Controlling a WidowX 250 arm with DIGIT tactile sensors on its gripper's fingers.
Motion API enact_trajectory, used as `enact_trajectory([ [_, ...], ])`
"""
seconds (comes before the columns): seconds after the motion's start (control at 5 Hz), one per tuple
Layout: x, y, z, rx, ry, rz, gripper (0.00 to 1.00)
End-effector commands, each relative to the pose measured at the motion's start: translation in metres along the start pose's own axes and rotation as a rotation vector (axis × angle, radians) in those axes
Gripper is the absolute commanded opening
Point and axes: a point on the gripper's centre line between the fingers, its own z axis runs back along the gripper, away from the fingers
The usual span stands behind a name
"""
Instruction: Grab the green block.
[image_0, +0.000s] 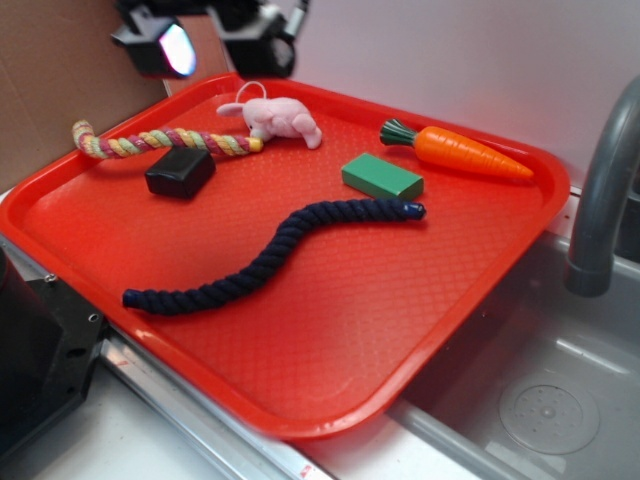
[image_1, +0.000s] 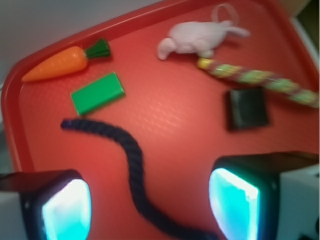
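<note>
Nearby, carrot (image_0: 470, 152) behind green block (image_0: 381, 177), navy rope (image_0: 265, 260) in front, gripper (image_1: 150, 205) wide, empty.

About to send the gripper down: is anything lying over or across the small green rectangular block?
Nothing visible does. The flat green block lies bare on the red plastic tray. The dark blue rope ends just beside it and the orange toy carrot lies behind; neither covers it. The gripper is open above the tray.
</note>
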Motion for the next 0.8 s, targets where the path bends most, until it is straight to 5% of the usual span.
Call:
enact_trajectory([
  [0.0,0.030,-0.007,-0.011,-0.036,-0.057,0.064,1.00],
  [0.4,0.030,-0.007,-0.011,-0.036,-0.057,0.064,1.00],
  [0.6,0.049,-0.023,-0.056,0.033,-0.003,0.067,1.00],
])
